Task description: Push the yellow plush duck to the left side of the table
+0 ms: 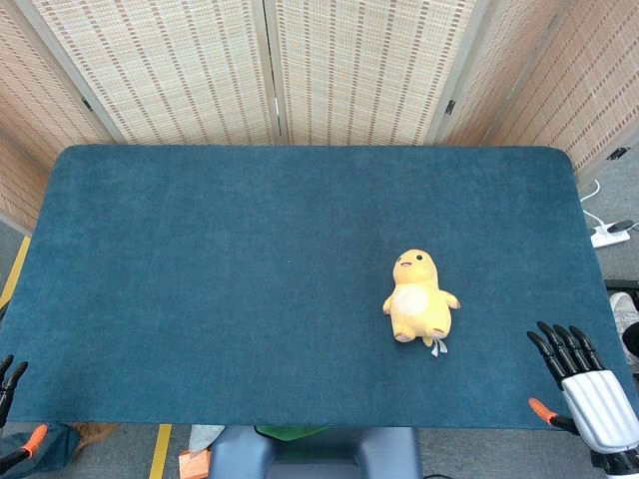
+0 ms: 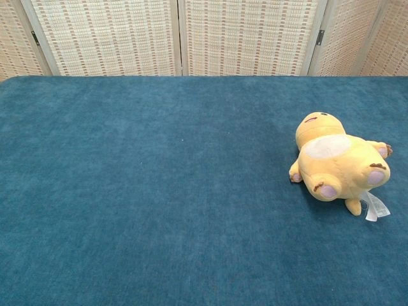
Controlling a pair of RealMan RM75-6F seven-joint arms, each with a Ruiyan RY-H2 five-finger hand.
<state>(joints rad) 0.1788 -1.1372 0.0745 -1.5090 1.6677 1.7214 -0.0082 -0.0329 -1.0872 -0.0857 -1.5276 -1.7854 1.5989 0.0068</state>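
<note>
The yellow plush duck [image 1: 419, 297] lies on its back on the blue table [image 1: 250, 279], right of centre, head pointing away from me; the chest view shows the duck [image 2: 338, 162] at the right with its feet toward the camera and a white tag by them. My right hand [image 1: 584, 384] hovers at the table's front right corner, fingers spread and empty, well right of the duck. Only the fingertips of my left hand [image 1: 12, 399] show at the front left edge, apart and holding nothing. Neither hand appears in the chest view.
Woven folding screens [image 1: 319, 70] stand behind the table's far edge. A white power strip [image 1: 609, 235] lies on the floor to the right. The blue cloth left of the duck stretches bare to the left edge [image 1: 40, 249].
</note>
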